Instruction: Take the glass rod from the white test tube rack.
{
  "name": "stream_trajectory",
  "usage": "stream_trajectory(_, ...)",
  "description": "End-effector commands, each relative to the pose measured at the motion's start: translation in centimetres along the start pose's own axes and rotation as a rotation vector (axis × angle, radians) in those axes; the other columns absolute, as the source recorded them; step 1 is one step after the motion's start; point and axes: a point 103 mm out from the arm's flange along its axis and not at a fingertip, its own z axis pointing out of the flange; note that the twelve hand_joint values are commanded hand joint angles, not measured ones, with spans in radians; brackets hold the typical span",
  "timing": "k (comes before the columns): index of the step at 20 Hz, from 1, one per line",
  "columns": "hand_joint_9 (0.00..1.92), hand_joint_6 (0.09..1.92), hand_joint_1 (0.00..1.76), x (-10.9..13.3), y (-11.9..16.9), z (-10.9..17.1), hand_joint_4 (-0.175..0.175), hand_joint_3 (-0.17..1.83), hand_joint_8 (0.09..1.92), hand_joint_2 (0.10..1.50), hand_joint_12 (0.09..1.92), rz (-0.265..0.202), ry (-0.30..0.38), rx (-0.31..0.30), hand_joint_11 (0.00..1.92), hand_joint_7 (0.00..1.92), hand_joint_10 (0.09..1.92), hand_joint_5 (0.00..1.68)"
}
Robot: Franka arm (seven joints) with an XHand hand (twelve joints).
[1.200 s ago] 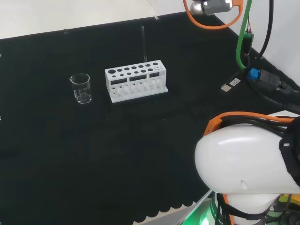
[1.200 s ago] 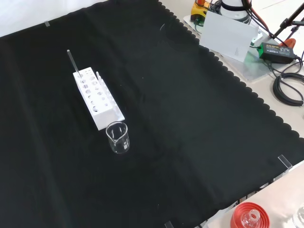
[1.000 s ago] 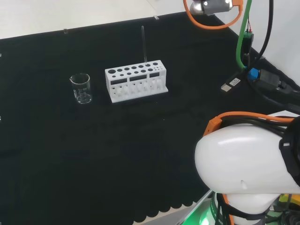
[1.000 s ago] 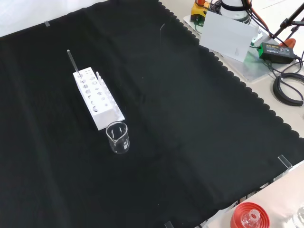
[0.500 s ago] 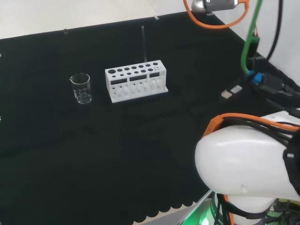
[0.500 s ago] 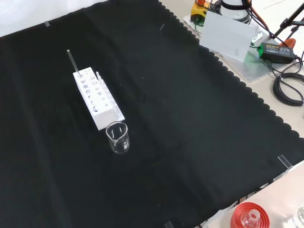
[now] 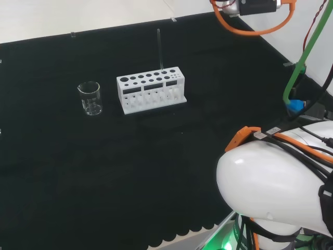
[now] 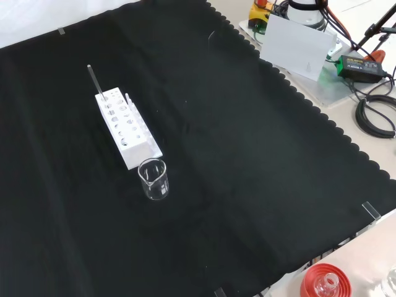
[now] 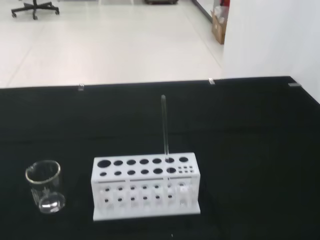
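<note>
A white test tube rack (image 7: 151,92) (image 8: 127,128) (image 9: 145,188) stands on the black cloth. A thin glass rod (image 7: 159,49) (image 8: 93,80) (image 9: 164,126) stands upright in one of its holes, near the rack's right end in the head view and at its far end in the front view. In the wrist view the rack and rod are some way off, with bare cloth before them.
A small clear beaker (image 7: 90,98) (image 8: 153,179) (image 9: 45,186) stands close to the rack's other end. The arm's white link (image 7: 270,192) fills the head view's lower right, with cables (image 7: 299,78) above it. A red ring stand (image 8: 324,281) sits off the cloth.
In the head view the arm's upper part and its cables have shifted down and to the right. Rack, rod and beaker have not moved.
</note>
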Motion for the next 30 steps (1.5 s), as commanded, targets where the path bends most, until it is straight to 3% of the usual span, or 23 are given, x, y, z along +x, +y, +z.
stream_trajectory(1, 0.02, 0.09, 0.4, 0.1, -0.4, 0.9, -0.017, 0.07, 0.51, 1.06, 1.34, 0.021, -0.015, 0.04, 0.0, 0.0, 0.9, 0.05)
stream_trajectory(5, 0.02, 0.09, 0.4, -0.3, -0.5, 0.9, -0.018, 0.07, 0.53, 1.05, 1.37, 0.019, -0.021, 0.031, 0.0, 0.0, 0.9, 0.05)
stream_trajectory(9, 0.06, 0.09, 0.41, -0.5, -0.5, 0.9, -0.017, 0.07, 0.6, 1.05, 1.5, 0.015, -0.02, 0.02, 0.0, 0.0, 0.91, 0.07)
stream_trajectory(16, 0.18, 0.09, 0.42, -2.1, 0.7, 0.2, -0.023, 0.08, 0.72, 1.05, 1.5, -0.009, -0.012, 0.003, 0.16, 0.03, 0.91, 0.12)
stream_trajectory(17, 0.2, 0.09, 0.43, -2.3, 0.8, 0.2, -0.024, 0.08, 0.73, 1.05, 1.5, 0.021, 0.022, -0.008, 0.18, 0.04, 0.9, 0.12)
stream_trajectory(19, 0.22, 0.09, 0.43, -1.0, 1.9, 0.2, -0.026, 0.09, 0.74, 1.05, 1.49, -0.029, 0.02, -0.008, 0.21, 0.06, 0.9, 0.14)
stream_trajectory(22, 0.25, 0.09, 0.43, -1.4, 3.4, 0.6, -0.027, 0.09, 0.75, 1.05, 1.48, -0.032, 0.038, -0.006, 0.24, 0.09, 0.89, 0.15)
stream_trajectory(25, 0.27, 0.09, 0.43, -0.7, 4.4, 0.7, -0.029, 0.09, 0.76, 1.04, 1.48, -0.034, 0.004, -0.021, 0.25, 0.11, 0.89, 0.16)
stream_trajectory(30, 0.3, 0.09, 0.44, -1.9, 6.9, 1.1, -0.032, 0.09, 0.77, 1.04, 1.46, -0.04, 0.02, 0.023, 0.28, 0.14, 0.88, 0.18)
